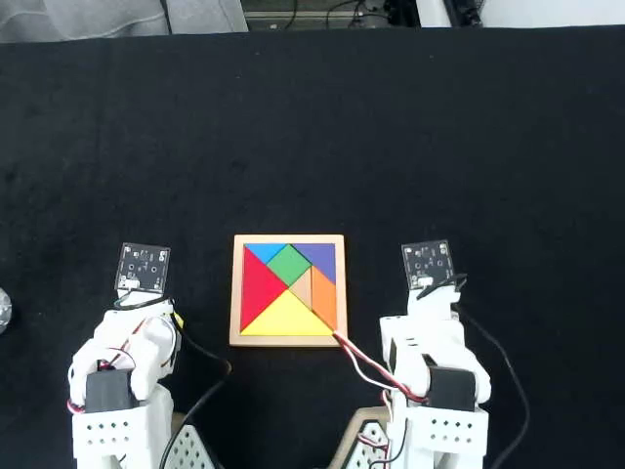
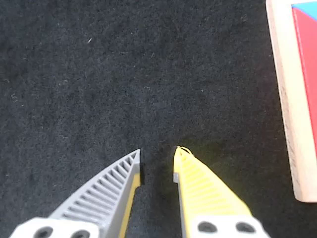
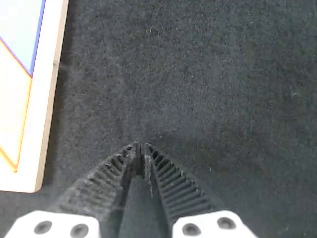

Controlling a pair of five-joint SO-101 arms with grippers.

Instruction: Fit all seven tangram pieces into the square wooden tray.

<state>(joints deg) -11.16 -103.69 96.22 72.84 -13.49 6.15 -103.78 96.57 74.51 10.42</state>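
Observation:
The square wooden tray (image 1: 235, 293) lies at the middle of the black table, between the two arms. Inside it lie a red triangle (image 1: 258, 285), a yellow triangle (image 1: 285, 318), a green square (image 1: 288, 264), a blue triangle (image 1: 264, 252), a purple piece (image 1: 322, 257), an orange triangle (image 1: 325, 298) and a small tan triangle (image 1: 302, 290), packed flush. My left gripper (image 2: 158, 152) hovers over bare cloth beside the tray's rim (image 2: 287, 99), open by a small gap and holding nothing. My right gripper (image 3: 140, 147) is shut and empty, beside the tray's other rim (image 3: 47, 99).
The left arm (image 1: 132, 342) and right arm (image 1: 435, 342) stand folded at the near edge with their cables trailing. A small metallic object (image 1: 3, 311) sits at the far left edge. Grey fabric (image 1: 117, 15) lies beyond the table's far edge.

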